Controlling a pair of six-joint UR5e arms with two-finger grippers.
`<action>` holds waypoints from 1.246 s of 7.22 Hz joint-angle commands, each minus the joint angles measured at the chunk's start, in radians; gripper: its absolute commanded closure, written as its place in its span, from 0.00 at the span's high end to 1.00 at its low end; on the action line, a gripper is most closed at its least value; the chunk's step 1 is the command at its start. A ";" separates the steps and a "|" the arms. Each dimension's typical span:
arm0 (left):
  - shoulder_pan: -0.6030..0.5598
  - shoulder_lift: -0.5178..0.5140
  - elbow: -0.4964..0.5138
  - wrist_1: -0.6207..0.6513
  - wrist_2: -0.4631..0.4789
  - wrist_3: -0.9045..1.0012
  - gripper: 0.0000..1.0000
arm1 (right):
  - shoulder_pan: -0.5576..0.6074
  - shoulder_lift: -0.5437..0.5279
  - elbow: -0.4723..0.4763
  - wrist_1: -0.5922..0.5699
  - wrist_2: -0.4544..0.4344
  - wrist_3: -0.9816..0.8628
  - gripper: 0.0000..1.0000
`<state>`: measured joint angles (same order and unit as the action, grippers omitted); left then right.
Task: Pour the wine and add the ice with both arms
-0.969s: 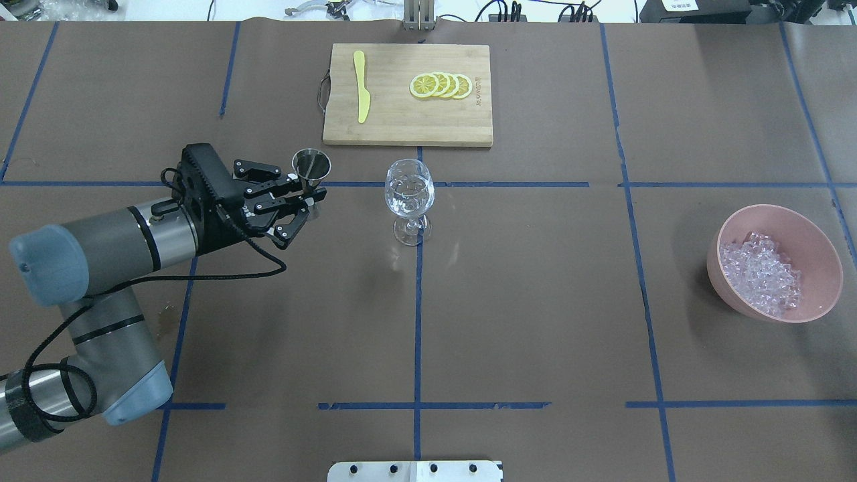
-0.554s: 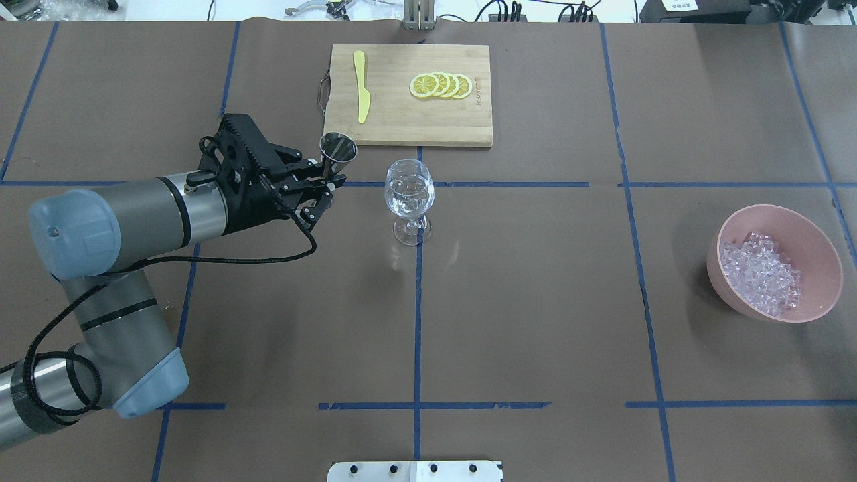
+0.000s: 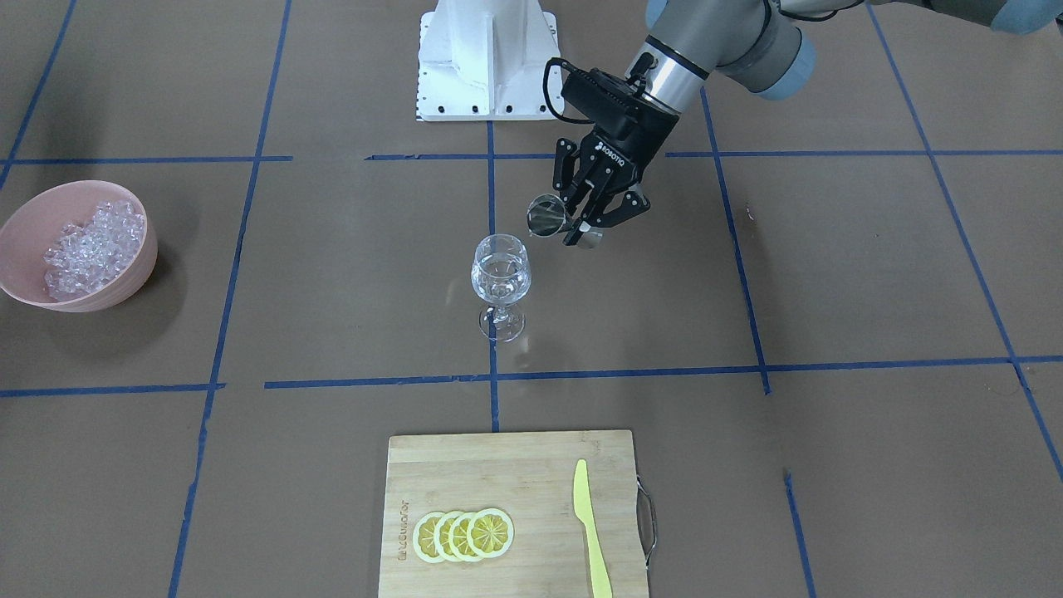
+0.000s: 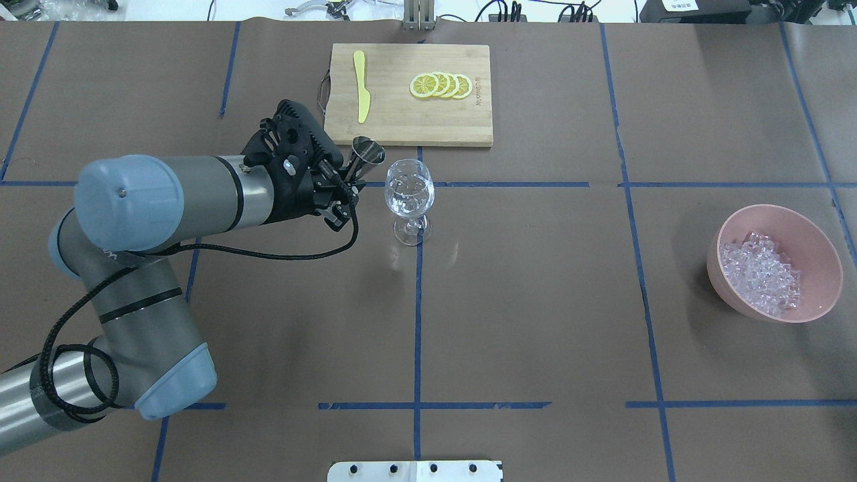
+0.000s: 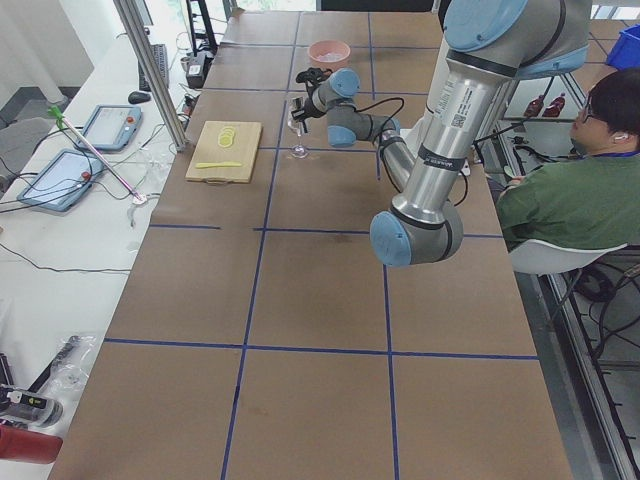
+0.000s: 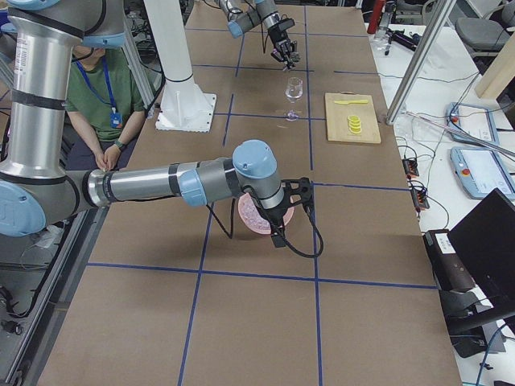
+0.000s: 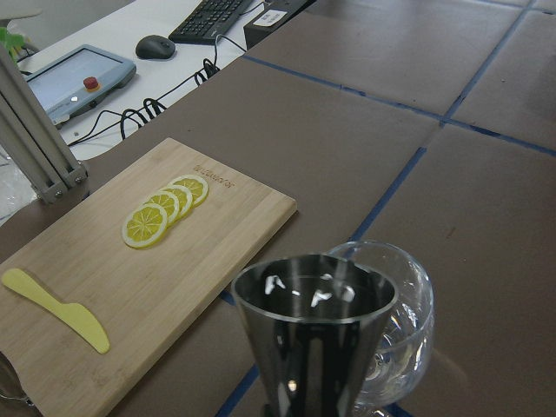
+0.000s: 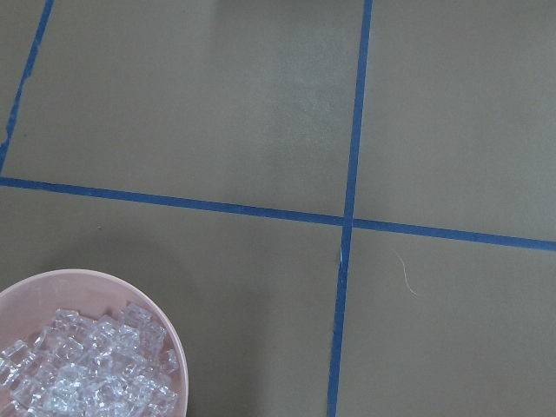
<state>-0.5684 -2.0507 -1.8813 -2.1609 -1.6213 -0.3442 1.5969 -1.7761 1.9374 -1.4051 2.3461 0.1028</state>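
Observation:
My left gripper (image 4: 346, 177) is shut on a small steel jigger (image 4: 367, 152), held above the table just left of the wine glass (image 4: 409, 192). In the front view the jigger (image 3: 546, 218) tilts, its mouth near the rim of the glass (image 3: 500, 276). It fills the lower middle of the left wrist view (image 7: 313, 334). Any wine is hardly visible. Clear ice chunks (image 4: 760, 271) lie in a pink bowl (image 4: 818, 244) at the far right. My right gripper (image 6: 278, 227) hangs over that bowl; it is open.
A bamboo cutting board (image 4: 402, 120) with lemon slices (image 4: 442, 86) and a yellow knife (image 4: 361, 87) lies behind the glass. The white pedestal (image 3: 490, 58) stands at the robot's side. The right wrist view shows the bowl rim (image 8: 181, 360) and ice (image 8: 87, 378).
My left arm has swung right and away from the robot, carrying the jigger from well left of the glass to right beside its rim. Glass and bowl have not moved.

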 commanded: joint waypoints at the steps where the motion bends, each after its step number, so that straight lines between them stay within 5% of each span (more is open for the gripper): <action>1: 0.002 -0.037 -0.001 0.072 0.001 0.001 0.00 | 0.000 0.000 0.000 0.000 -0.001 0.000 1.00; 9: 0.005 -0.130 -0.004 0.334 0.099 0.125 0.00 | 0.000 -0.003 -0.003 0.000 -0.001 0.000 1.00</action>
<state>-0.5633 -2.1558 -1.8841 -1.8885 -1.5552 -0.2389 1.5969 -1.7791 1.9354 -1.4058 2.3456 0.1029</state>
